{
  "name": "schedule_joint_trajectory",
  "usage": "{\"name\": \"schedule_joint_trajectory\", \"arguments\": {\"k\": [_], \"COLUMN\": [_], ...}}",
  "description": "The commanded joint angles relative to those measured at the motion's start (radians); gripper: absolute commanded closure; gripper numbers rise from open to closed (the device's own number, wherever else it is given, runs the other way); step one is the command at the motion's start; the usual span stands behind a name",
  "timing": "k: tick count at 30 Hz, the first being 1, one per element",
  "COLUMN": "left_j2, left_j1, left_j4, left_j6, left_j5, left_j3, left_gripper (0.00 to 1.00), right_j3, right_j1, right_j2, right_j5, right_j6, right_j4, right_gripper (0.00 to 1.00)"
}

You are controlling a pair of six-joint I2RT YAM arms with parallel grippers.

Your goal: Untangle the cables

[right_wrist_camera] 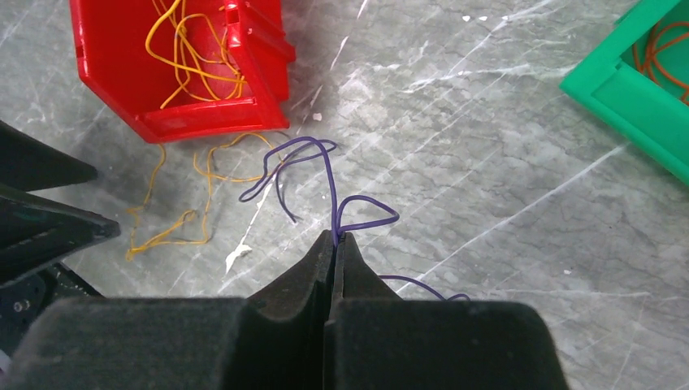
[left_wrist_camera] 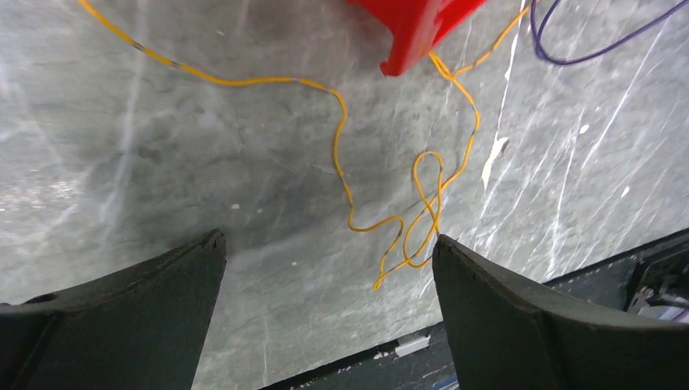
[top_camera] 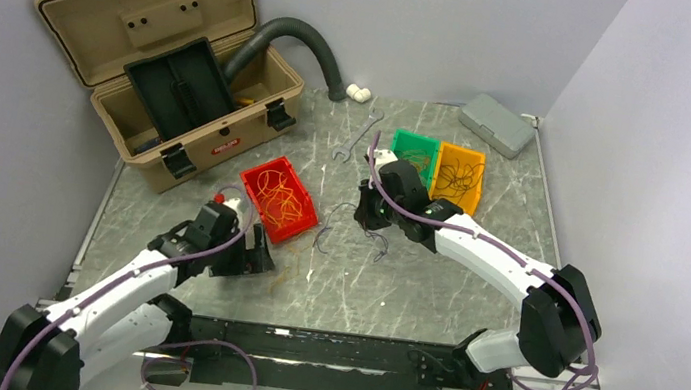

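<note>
My right gripper [right_wrist_camera: 335, 238] is shut on a thin purple wire [right_wrist_camera: 329, 175] that loops over the table; in the top view the gripper [top_camera: 368, 223] sits mid-table with the wire [top_camera: 328, 235] trailing left. My left gripper [left_wrist_camera: 327, 237] is open and empty just above a loose yellow wire [left_wrist_camera: 341, 138], which runs out from under the red bin [left_wrist_camera: 414, 32]. The red bin [top_camera: 248, 182] holds several yellow wires [top_camera: 280, 202]. The left gripper [top_camera: 257, 259] is at its near corner. The yellow strand [right_wrist_camera: 203, 175] meets the purple one.
A green bin [top_camera: 416, 140] with orange wires and an orange bin [top_camera: 463, 153] with black wires [top_camera: 461, 178] stand behind the right gripper. An open tan toolbox [top_camera: 167, 61], a dark corrugated hose [top_camera: 302, 38], a wrench [top_camera: 354, 141] and a grey case [top_camera: 495, 124] lie at the back.
</note>
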Motion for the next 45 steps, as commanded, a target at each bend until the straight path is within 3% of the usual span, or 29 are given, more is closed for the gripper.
{"name": "schedule_joint_trajectory", "arguments": {"k": [1,6,11,19,21,26,28,29,37,45], "left_j2": [0.074,0.157,0.256,0.375,0.385,0.337,0.297,0.275,0.121,-0.025], "left_j1": [-0.082,-0.235,-0.308,-0.448,-0.448,-0.449,-0.449,-0.449,-0.430,-0.279], "left_j4": [0.073,0.065,-0.012,-0.039,-0.032,-0.031,-0.054,-0.075,-0.362,-0.499], "left_j6": [-0.032,-0.100,-0.115,-0.163,-0.164,-0.191,-0.199,-0.199,-0.155,-0.023], "left_j5": [-0.033,-0.170,-0.291,-0.391,-0.384,-0.401,-0.429,-0.449,-0.635,-0.689], "left_j3": [0.033,0.100,0.153,0.208,0.211,0.188,0.188,0.193,0.367,0.549], "left_gripper": [0.01,0.01,0.02,0.12,0.23,0.80,0.97,1.00,1.00,1.00], "right_j3": [0.006,0.008,0.000,-0.021,-0.026,-0.040,-0.050,-0.058,-0.101,-0.159], "right_j1": [-0.006,-0.008,-0.010,-0.026,-0.031,-0.050,-0.068,-0.076,-0.203,-0.304], "right_j2": [-0.003,-0.005,-0.024,-0.055,-0.063,-0.098,-0.116,-0.124,-0.152,-0.206], "right_j5": [-0.041,-0.045,-0.047,-0.041,-0.037,-0.014,-0.008,-0.004,0.041,0.119], "right_j6": [0.016,0.016,0.013,0.013,0.016,0.016,0.021,0.025,0.089,0.167], "right_j4": [0.051,0.049,0.051,0.050,0.049,0.027,0.022,0.022,-0.029,-0.035], "right_gripper": [1.00,1.00,1.00,1.00,1.00,1.00,1.00,1.00,1.00,1.00]}}
